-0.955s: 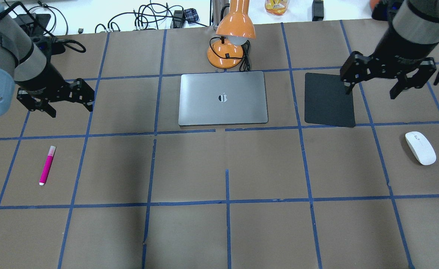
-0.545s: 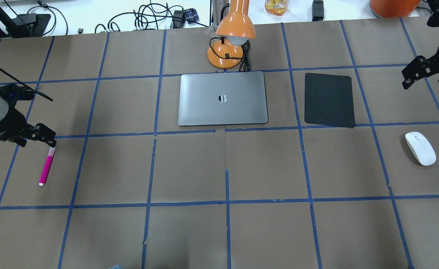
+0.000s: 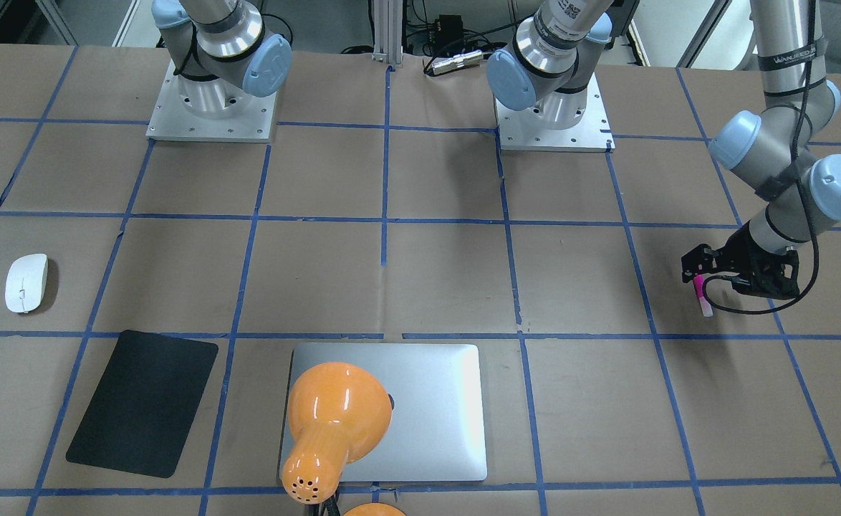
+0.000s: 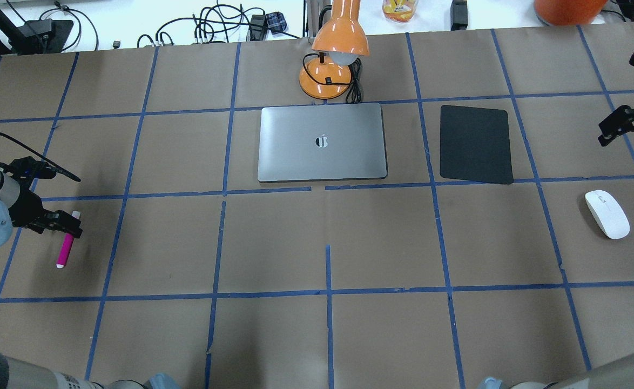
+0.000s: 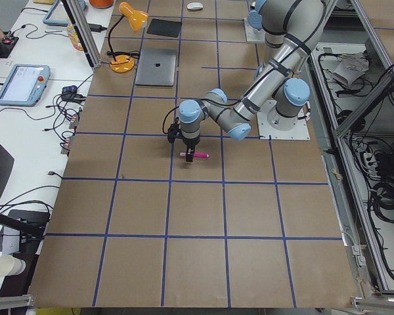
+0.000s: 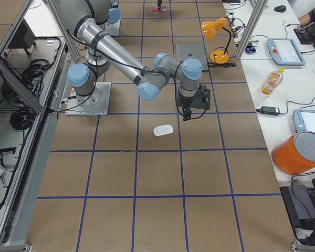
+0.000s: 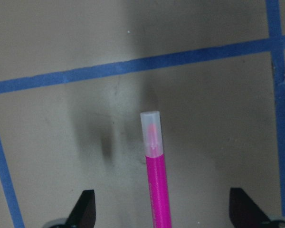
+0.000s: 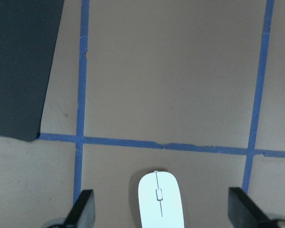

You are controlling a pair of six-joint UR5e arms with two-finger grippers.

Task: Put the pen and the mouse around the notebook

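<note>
**Q:** Where do the task's things lie, seen from overhead?

**A:** The notebook (image 4: 322, 142) lies shut and flat near the table's far middle. The pen (image 4: 65, 251) is well apart from it, at about its 8 o'clock near the left edge, with its pale cap pointing to 12. The mouse (image 4: 607, 214) is well apart too, at about its 4 o'clock near the right edge. A black mat (image 4: 476, 144) lies near the notebook at 3 o'clock, and an orange lamp (image 4: 333, 59) stands just beyond it at 12.

**Q:** And the grippers?

**A:** The left gripper (image 4: 67, 224) is over the pen's cap half. Its wrist camera shows the fingers (image 7: 87, 209) spread wide, one on each side of the pen and clear of it. The right gripper (image 4: 627, 127) hangs at about the mouse's 12 o'clock, apart from it and holding nothing. Its jaws are wide too, and its wrist camera shows the mouse low between them.
</note>
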